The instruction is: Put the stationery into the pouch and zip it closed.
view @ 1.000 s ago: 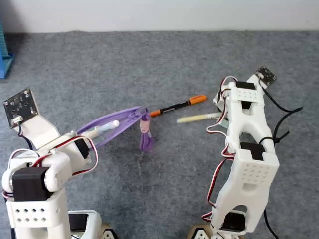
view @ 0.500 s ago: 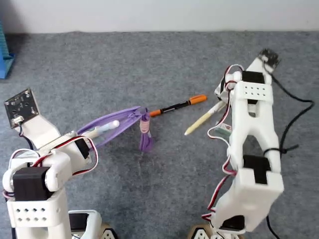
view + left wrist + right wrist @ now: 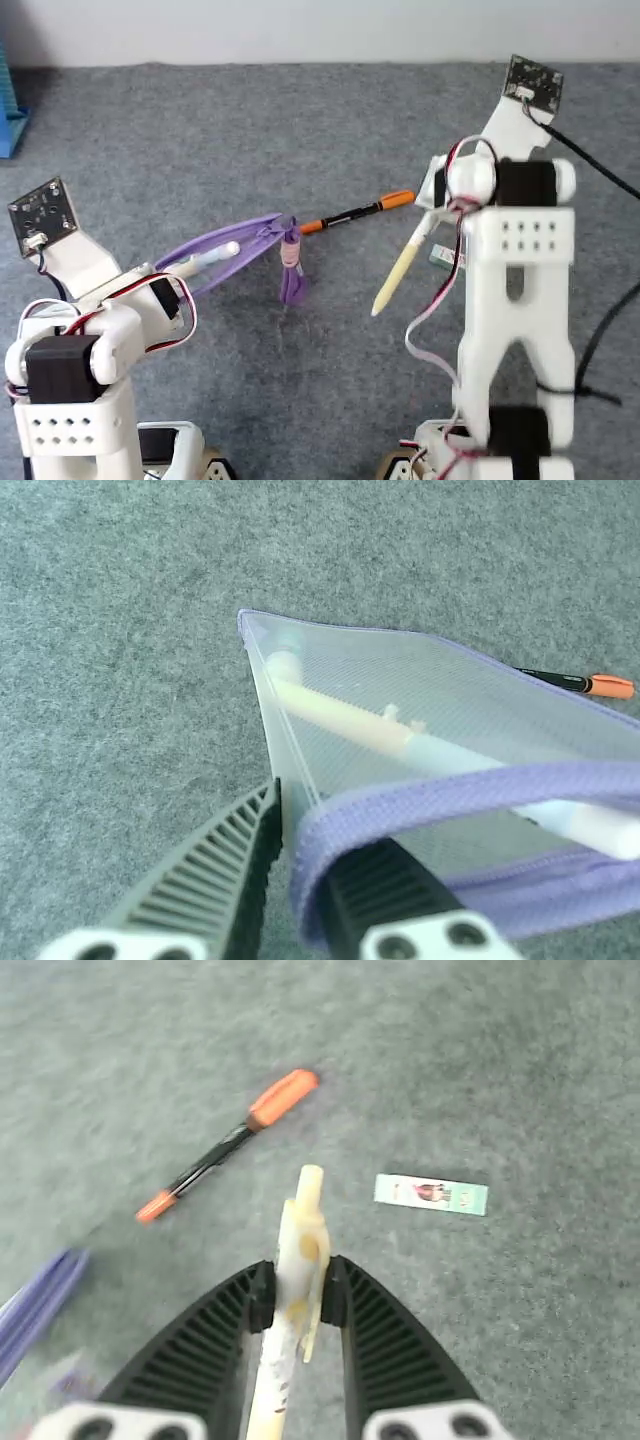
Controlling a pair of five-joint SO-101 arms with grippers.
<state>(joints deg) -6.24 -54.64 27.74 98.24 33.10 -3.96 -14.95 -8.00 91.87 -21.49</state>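
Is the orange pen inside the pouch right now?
No, the orange pen lies on the grey carpet, outside the purple pouch.

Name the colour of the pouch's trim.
Purple; the pouch shows it best in the left wrist view.

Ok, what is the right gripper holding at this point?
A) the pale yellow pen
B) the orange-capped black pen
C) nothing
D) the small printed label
A: the right gripper is shut on the pale yellow pen, while the orange-capped pen lies free of it.
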